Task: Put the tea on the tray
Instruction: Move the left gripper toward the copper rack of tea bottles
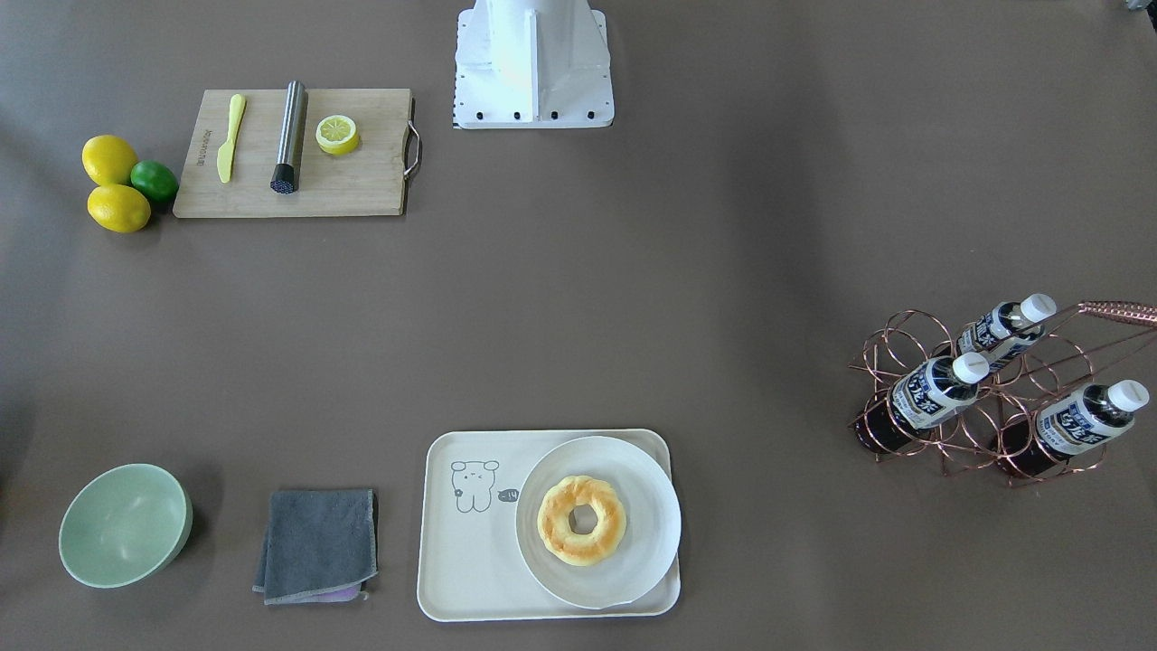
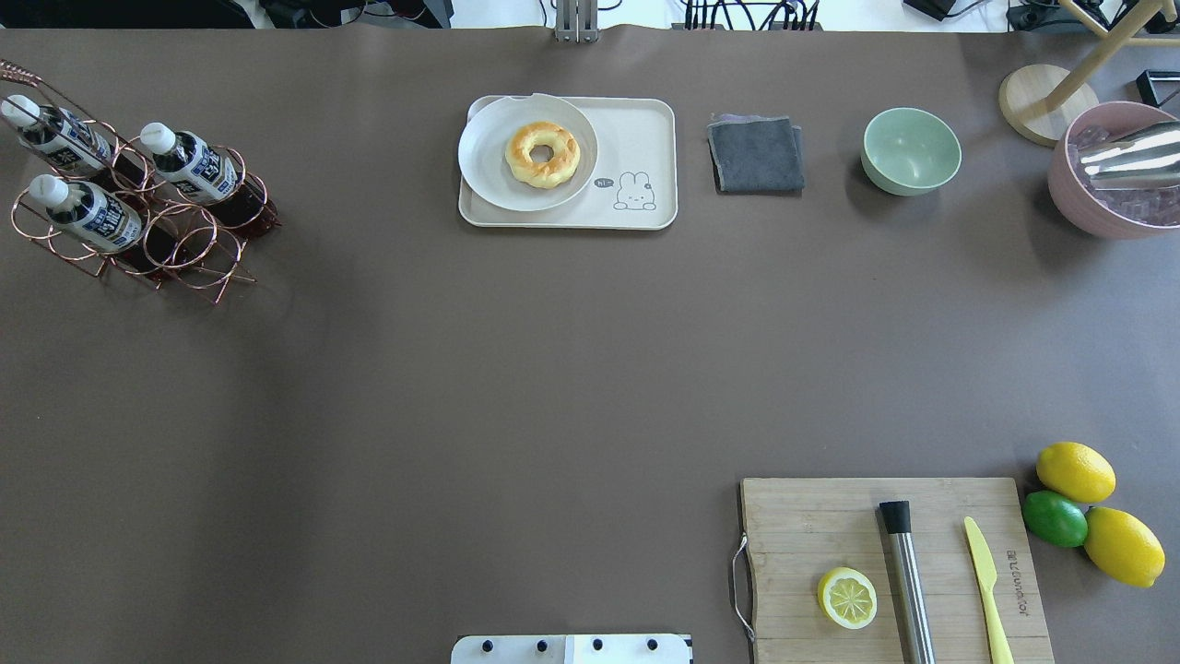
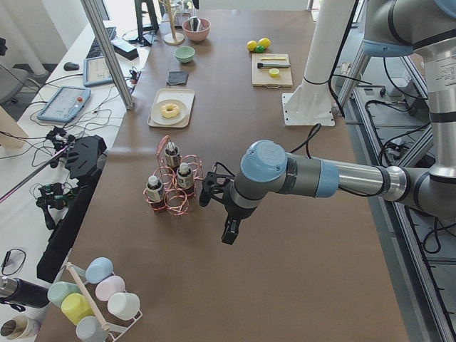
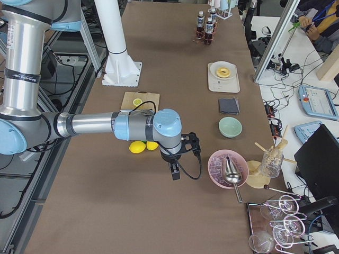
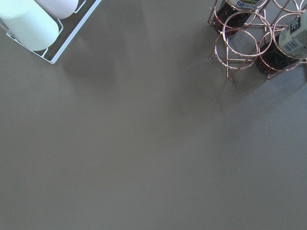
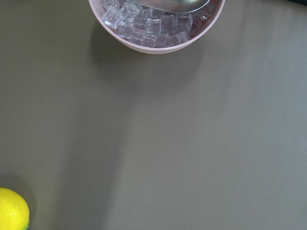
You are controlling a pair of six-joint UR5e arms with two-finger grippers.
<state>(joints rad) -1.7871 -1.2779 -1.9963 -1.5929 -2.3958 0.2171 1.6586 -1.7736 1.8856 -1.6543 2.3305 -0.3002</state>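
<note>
Overhead exterior: tea (image 2: 189, 164) leans in a wire rack (image 2: 189, 263) far left, well apart from the tray (image 2: 645, 138); we judge it light, stiff, slippery, best pinched below the cap; left gripper (image 3: 229, 231) and right gripper (image 4: 174, 172) are both spread.

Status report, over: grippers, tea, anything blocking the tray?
Left gripper beside bottle rack, right gripper near ice bowl; both open. Three tea bottles racked, none held. Tray half covered by donut plate; bear side bare.
</note>
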